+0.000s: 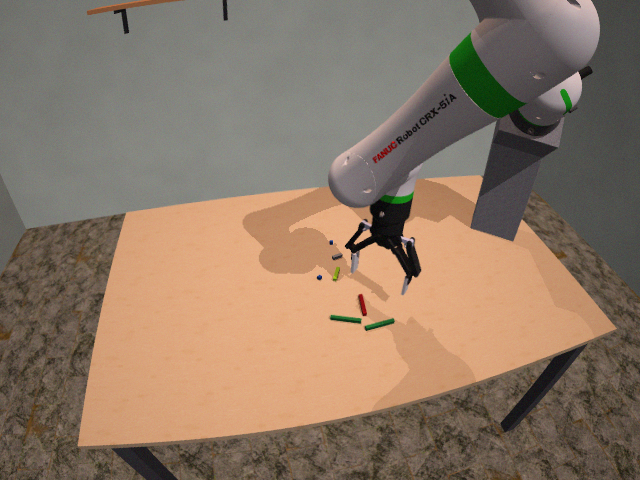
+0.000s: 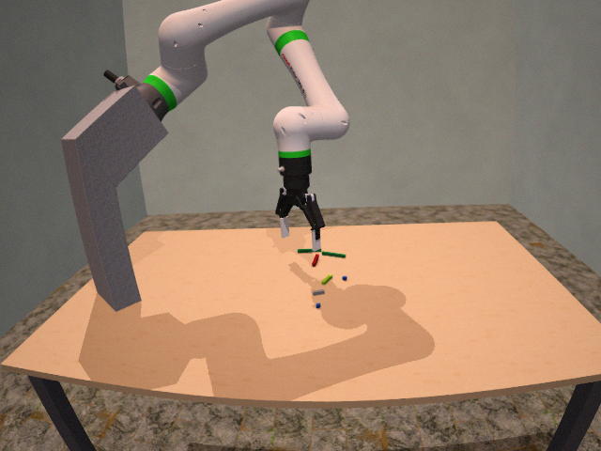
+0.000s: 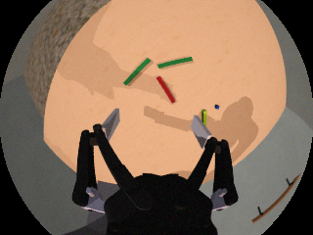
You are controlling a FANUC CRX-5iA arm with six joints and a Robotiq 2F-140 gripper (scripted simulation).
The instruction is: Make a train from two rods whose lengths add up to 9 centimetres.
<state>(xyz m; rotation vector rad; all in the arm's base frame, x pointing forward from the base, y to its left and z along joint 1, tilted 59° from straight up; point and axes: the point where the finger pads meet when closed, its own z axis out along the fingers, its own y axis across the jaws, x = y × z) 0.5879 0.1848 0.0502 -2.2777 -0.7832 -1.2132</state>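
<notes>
My gripper (image 1: 379, 280) (image 2: 300, 241) (image 3: 156, 117) is open and empty above the table. A red rod (image 1: 362, 304) (image 2: 315, 260) (image 3: 165, 90) lies beyond the fingertips in the wrist view. One green rod (image 1: 345, 319) (image 2: 333, 254) (image 3: 175, 63) and another green rod (image 1: 379, 324) (image 2: 304, 251) (image 3: 137, 71) lie at an angle to each other near its end. A lime rod (image 1: 336, 273) (image 2: 327, 279) (image 3: 204, 117) is partly behind the right finger in the wrist view. A blue rod (image 1: 319, 277) (image 2: 345, 278) (image 3: 217, 107) lies beside it. A grey rod (image 1: 337, 256) (image 2: 318, 292) and another blue rod (image 1: 331, 242) (image 2: 317, 305) are hidden in the wrist view.
The rods lie apart on the wooden table (image 1: 170, 361) (image 2: 485, 301). The arm's grey pedestal (image 1: 504, 191) (image 2: 104, 233) stands at one side of the table. Arm shadows cross the table and some of the rods. A shelf (image 1: 135, 6) hangs on the wall.
</notes>
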